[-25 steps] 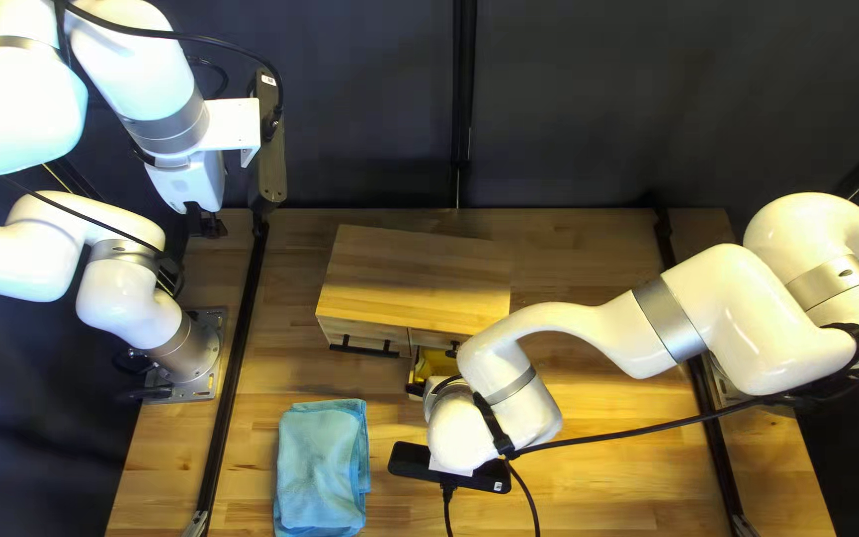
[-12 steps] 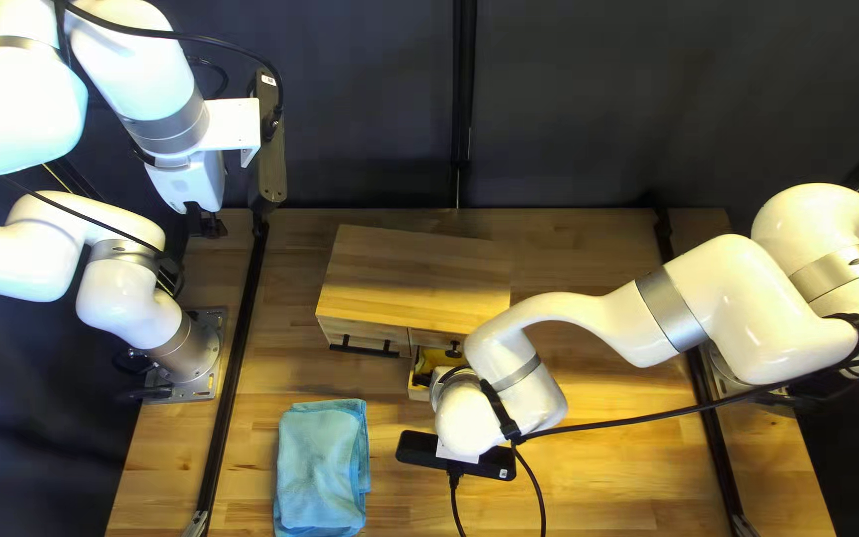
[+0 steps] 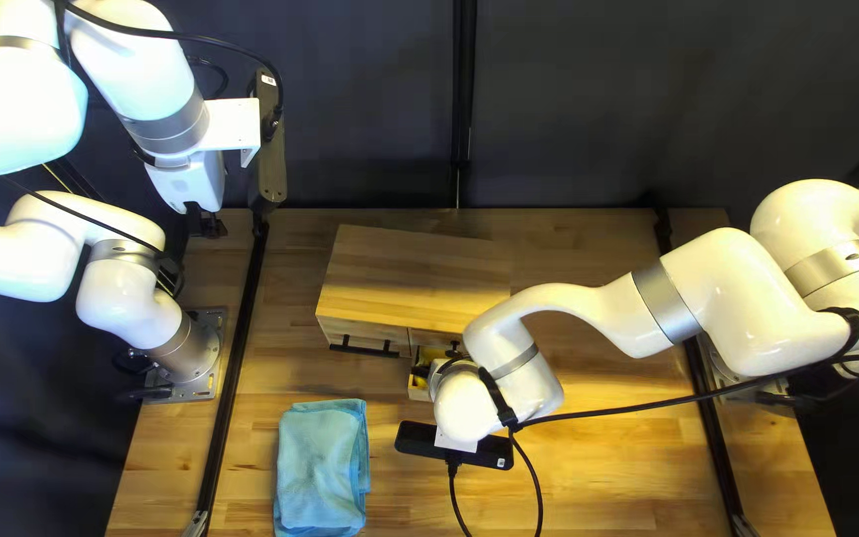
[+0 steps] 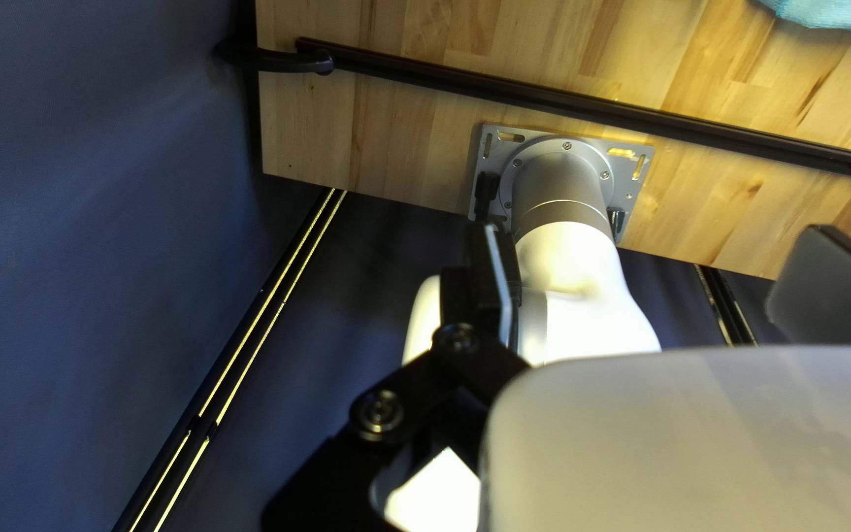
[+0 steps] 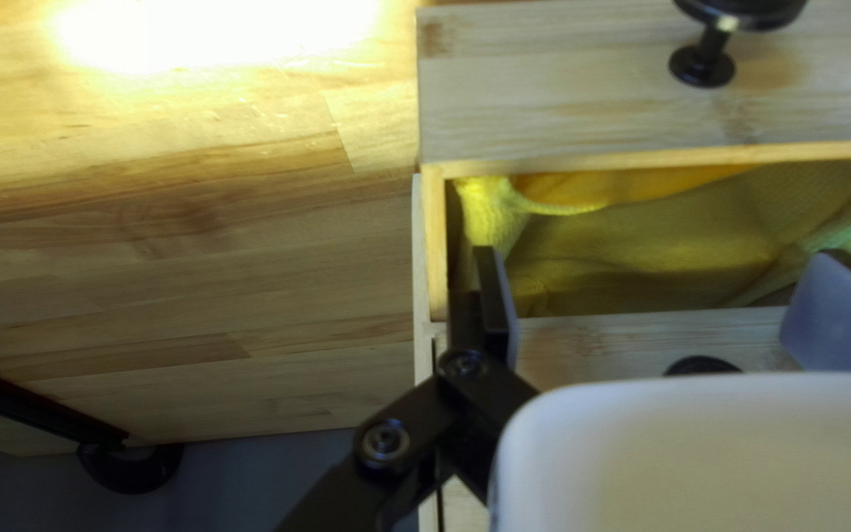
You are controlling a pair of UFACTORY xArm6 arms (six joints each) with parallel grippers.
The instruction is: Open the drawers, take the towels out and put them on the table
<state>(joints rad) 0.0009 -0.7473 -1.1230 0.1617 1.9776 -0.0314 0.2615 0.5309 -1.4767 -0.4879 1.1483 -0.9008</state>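
The yellow towel [image 5: 617, 244] lies bunched inside the pulled-out drawer [image 5: 433, 244] of the wooden chest [image 3: 414, 280], which stands in the middle of the surface [image 3: 623, 485]. The right end effector [image 5: 662, 288] hangs over that drawer with its fingers spread. One finger dips inside along the side wall, at the towel's edge. A folded blue towel [image 3: 323, 466] rests near the surface's front edge. The left end effector [image 4: 654, 281], also spread and empty, is raised above its arm's base [image 4: 562, 170].
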